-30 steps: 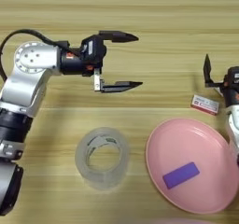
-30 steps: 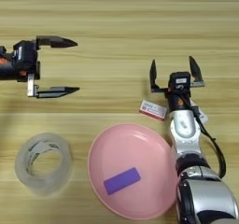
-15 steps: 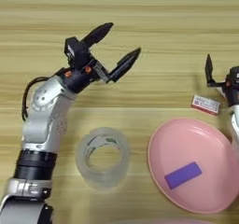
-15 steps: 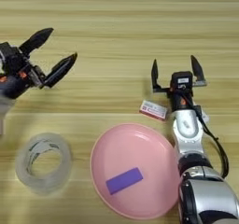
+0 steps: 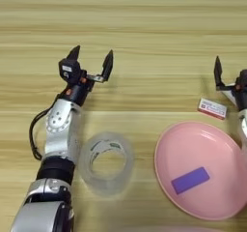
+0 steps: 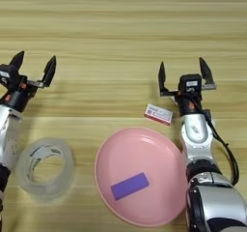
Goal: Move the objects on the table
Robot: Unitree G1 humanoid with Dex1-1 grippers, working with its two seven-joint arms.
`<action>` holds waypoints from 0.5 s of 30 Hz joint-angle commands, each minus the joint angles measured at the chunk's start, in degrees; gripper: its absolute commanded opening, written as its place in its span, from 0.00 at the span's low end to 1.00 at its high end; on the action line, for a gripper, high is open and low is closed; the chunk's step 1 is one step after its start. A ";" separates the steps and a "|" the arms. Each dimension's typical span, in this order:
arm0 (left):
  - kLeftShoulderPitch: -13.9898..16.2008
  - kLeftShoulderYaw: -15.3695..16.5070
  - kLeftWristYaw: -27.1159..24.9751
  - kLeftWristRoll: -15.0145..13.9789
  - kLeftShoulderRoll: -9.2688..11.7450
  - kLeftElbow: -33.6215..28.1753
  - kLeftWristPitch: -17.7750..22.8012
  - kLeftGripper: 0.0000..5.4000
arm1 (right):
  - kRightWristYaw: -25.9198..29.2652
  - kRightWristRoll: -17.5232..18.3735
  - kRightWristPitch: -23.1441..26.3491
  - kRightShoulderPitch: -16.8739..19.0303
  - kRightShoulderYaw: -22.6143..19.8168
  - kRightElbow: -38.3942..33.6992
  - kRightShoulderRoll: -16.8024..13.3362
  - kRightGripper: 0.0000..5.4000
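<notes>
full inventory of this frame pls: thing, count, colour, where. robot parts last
tape roll: 1, clear, lying flat on the table left of the plate, beside the left forearm
plate: 1, pink, round, near edge of the table, right of centre
flat purple piece: 1, purple, lying inside the plate
small box: 1, white with red print, on the table just past the plate's far rim, left of the right gripper
table: 1, light wood grain, fills the view
left gripper: 1, black fingers, jaws open, empty, past the tape roll
right gripper: 1, black fingers, jaws open, empty, past the plate, beside the small box
</notes>
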 commanded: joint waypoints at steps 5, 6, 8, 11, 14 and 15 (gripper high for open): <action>-2.77 -1.09 11.69 11.90 2.77 10.21 -11.78 1.00 | 1.38 1.06 -0.32 0.06 -0.77 0.39 -1.08 1.00; -2.90 -1.30 12.90 13.03 3.08 10.70 -12.39 1.00 | 1.44 1.12 -0.33 0.05 -0.79 0.42 -1.11 1.00; -3.08 -1.95 15.22 15.46 3.87 11.94 -13.90 1.00 | 1.53 1.21 -0.33 0.03 -0.80 0.47 -1.17 1.00; -3.63 -2.80 18.89 18.63 5.01 13.61 -15.40 1.00 | 1.66 1.25 -0.32 0.02 -0.89 0.51 -1.21 1.00; -4.15 -3.75 22.04 21.25 5.60 15.09 -16.28 1.00 | 1.84 1.35 -0.34 0.00 -1.06 0.55 -1.24 1.00; -4.24 -4.10 22.94 21.95 5.70 15.48 -16.49 1.00 | 1.91 1.38 -0.35 -0.01 -1.11 0.57 -1.25 1.00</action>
